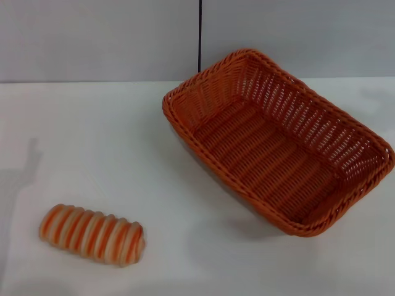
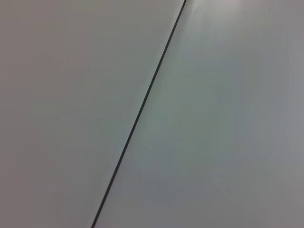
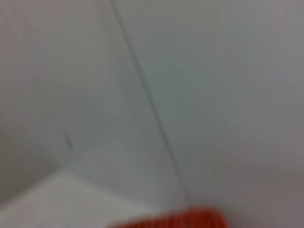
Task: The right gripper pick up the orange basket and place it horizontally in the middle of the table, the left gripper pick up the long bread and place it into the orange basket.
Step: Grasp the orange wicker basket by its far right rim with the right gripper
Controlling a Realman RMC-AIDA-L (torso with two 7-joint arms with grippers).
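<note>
From where I sit, nothing of the task looks done yet. The orange basket (image 1: pixel 281 145) sits on the bench (image 1: pixel 92 135) toward the right and far side, turned at a slant, not lying square across the middle, and it is empty. The long bread (image 1: pixel 92 234) lies striped side up on the near left of the bench, well apart from the basket. Neither gripper shows in the head view, so I cannot tell whether either one is released or clenched (the left wrist view gives me only the grey wall (image 2: pixel 228 114) and its dark seam (image 2: pixel 142 107)). The right wrist view catches a blurred strip of the basket's rim (image 3: pixel 171 219) at its edge, so I judge the right arm is somewhere near it. Both steps are left: setting the basket level in the middle, then putting the bread inside.
</note>
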